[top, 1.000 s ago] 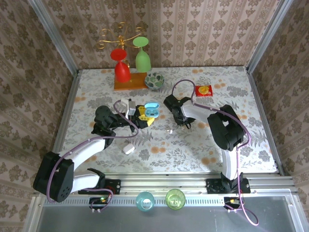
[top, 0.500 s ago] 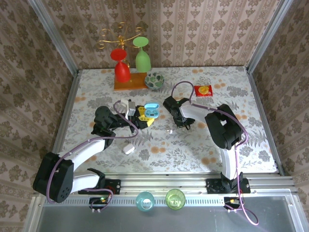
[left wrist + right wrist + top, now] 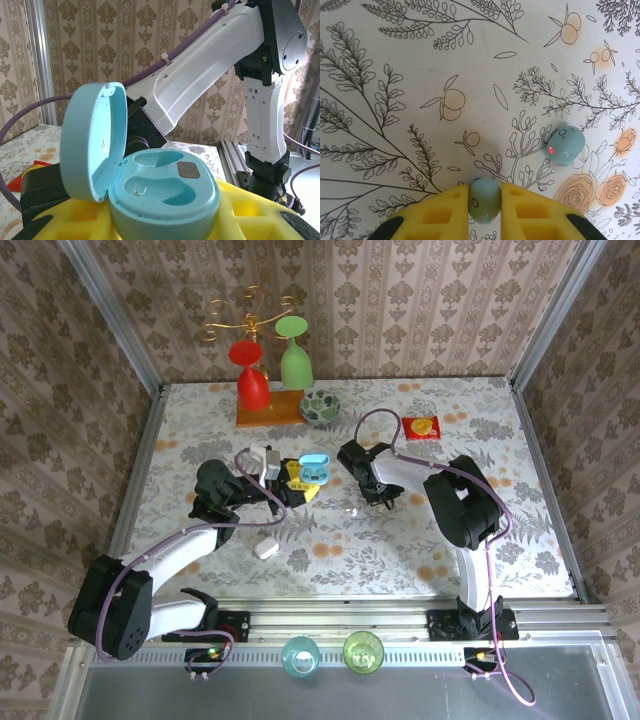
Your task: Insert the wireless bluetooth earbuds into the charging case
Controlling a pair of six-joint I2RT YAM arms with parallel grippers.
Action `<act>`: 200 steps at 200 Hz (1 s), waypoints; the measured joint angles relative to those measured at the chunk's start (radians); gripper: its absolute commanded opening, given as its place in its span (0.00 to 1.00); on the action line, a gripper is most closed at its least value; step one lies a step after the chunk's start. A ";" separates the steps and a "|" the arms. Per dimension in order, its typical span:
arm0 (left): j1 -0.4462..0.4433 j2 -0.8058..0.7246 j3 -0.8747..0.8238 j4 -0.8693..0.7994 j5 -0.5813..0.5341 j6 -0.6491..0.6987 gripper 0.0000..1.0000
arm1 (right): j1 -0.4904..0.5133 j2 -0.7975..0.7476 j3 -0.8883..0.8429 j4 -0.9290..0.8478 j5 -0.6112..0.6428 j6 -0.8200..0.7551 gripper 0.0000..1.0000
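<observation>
The right claw (image 3: 485,192) pinches 1 pale bluish bean-sized earbud (image 3: 485,202) between its yellow fingertips (image 3: 447,205), low over the floral-patterned tabletop (image 3: 395,75). A 2nd pale bluish earbud (image 3: 564,145), showing a red dot, lies on the tabletop ahead and right of that claw, apart from it. The left claw (image 3: 162,222) grips the base of the light blue pebble-shaped plastic charging case (image 3: 165,192), whose lid (image 3: 92,140) stands open at the claw's left.

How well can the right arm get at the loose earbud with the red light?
Probably not yet: the right tool is closed on a second earbud. Otherwise the way looks free; the loose earbud lies close by on open table.
</observation>
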 measured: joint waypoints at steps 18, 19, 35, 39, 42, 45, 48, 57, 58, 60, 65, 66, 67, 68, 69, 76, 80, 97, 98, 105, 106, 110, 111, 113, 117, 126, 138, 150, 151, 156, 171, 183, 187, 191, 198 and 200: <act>0.000 0.000 0.000 0.000 0.000 0.000 0.27 | -0.002 -0.014 -0.005 0.004 -0.020 0.000 0.20; 0.000 0.000 0.000 0.000 0.000 0.000 0.27 | -0.002 -0.016 -0.005 0.005 -0.023 0.000 0.20; 0.000 0.000 0.000 0.000 0.000 0.000 0.27 | -0.013 -0.066 -0.027 0.014 -0.079 0.000 0.20; 0.000 0.000 0.000 0.000 0.000 0.000 0.27 | -0.017 -0.084 -0.035 0.020 -0.099 0.001 0.20; 0.000 0.000 0.000 0.000 0.000 0.000 0.27 | -0.020 -0.098 -0.040 0.024 -0.115 0.001 0.20; 0.000 0.000 0.000 0.000 0.000 0.000 0.27 | -0.024 -0.112 -0.046 0.029 -0.131 0.002 0.20; 0.000 0.000 0.000 0.000 0.000 0.000 0.26 | -0.029 -0.131 -0.053 0.035 -0.152 0.003 0.20; 0.000 0.000 0.000 0.000 0.000 0.000 0.27 | -0.047 -0.178 -0.069 0.053 -0.214 0.007 0.20; 0.000 0.000 0.000 0.000 0.000 0.000 0.27 | -0.048 -0.182 -0.071 0.055 -0.221 0.007 0.20; 0.000 0.000 0.000 0.000 0.000 0.000 0.27 | -0.053 -0.194 -0.076 0.060 -0.238 0.008 0.20; 0.000 0.000 0.000 0.000 0.000 0.000 0.27 | -0.066 -0.222 -0.087 0.072 -0.280 0.011 0.20; 0.000 0.000 0.000 0.000 0.000 0.000 0.27 | -0.070 -0.229 -0.090 0.076 -0.294 0.012 0.20; 0.000 0.000 0.000 0.000 0.000 0.000 0.27 | -0.072 -0.233 -0.092 0.078 -0.298 0.013 0.20; 0.000 0.000 0.000 0.000 0.000 0.000 0.27 | -0.076 -0.241 -0.095 0.081 -0.311 0.014 0.20; 0.000 0.000 0.000 0.000 0.000 0.000 0.27 | -0.079 -0.245 -0.096 0.082 -0.318 0.015 0.20; 0.000 0.000 0.000 0.000 0.000 0.000 0.27 | -0.099 -0.280 -0.110 0.100 -0.382 0.025 0.20; 0.000 0.000 0.000 0.000 0.000 0.000 0.27 | -0.111 -0.296 -0.118 0.113 -0.418 0.029 0.20; 0.000 0.000 0.000 0.000 0.000 0.000 0.27 | -0.161 -0.363 -0.166 0.177 -0.583 0.064 0.19; 0.000 0.000 0.000 0.000 0.000 0.000 0.27 | -0.163 -0.365 -0.168 0.181 -0.589 0.066 0.19; 0.000 0.000 0.000 0.000 0.000 0.000 0.27 | -0.183 -0.383 -0.188 0.206 -0.652 0.084 0.19; 0.000 0.000 0.000 0.000 0.000 0.000 0.27 | -0.187 -0.386 -0.193 0.212 -0.663 0.087 0.19; 0.000 0.000 0.000 0.000 0.000 0.000 0.27 | -0.196 -0.394 -0.203 0.226 -0.694 0.096 0.18; 0.000 0.000 0.000 0.000 0.000 0.000 0.27 | -0.200 -0.396 -0.207 0.232 -0.707 0.101 0.19; 0.000 0.000 0.000 0.000 0.000 0.000 0.27 | -0.205 -0.399 -0.214 0.241 -0.725 0.106 0.19; 0.000 0.000 0.000 0.000 0.000 0.000 0.27 | -0.212 -0.404 -0.223 0.254 -0.754 0.115 0.19; 0.000 0.000 0.000 0.000 0.000 0.000 0.27 | -0.232 -0.412 -0.249 0.292 -0.831 0.140 0.19; 0.000 0.000 0.000 0.000 0.000 0.000 0.27 | -0.248 -0.414 -0.278 0.336 -0.925 0.176 0.19; 0.000 0.000 0.000 0.000 0.000 0.000 0.27 | -0.258 -0.414 -0.297 0.370 -0.997 0.201 0.19; 0.000 0.000 0.000 0.000 0.000 0.000 0.27 | -0.259 -0.414 -0.299 0.372 -1.004 0.205 0.19; 0.000 0.000 0.000 0.000 0.000 0.000 0.27 | -0.261 -0.414 -0.303 0.382 -1.030 0.212 0.19; 0.000 0.000 0.000 0.000 0.000 0.000 0.27 | -0.261 -0.414 -0.308 0.410 -1.091 0.233 0.19; 0.000 0.000 0.000 0.000 0.000 0.000 0.27 | -0.261 -0.414 -0.308 0.431 -1.130 0.244 0.19; 0.000 0.000 0.000 0.000 0.000 0.000 0.27 | -0.261 -0.414 -0.308 0.436 -1.139 0.246 0.19; 0.000 0.000 0.000 0.000 0.000 0.000 0.27 | -0.261 -0.414 -0.308 0.443 -1.150 0.249 0.20; 0.000 0.000 0.000 0.000 0.000 0.000 0.27 | -0.261 -0.415 -0.309 0.453 -1.164 0.255 0.20; 0.000 0.000 0.000 0.000 0.000 0.000 0.27 | -0.261 -0.415 -0.309 0.455 -1.168 0.255 0.20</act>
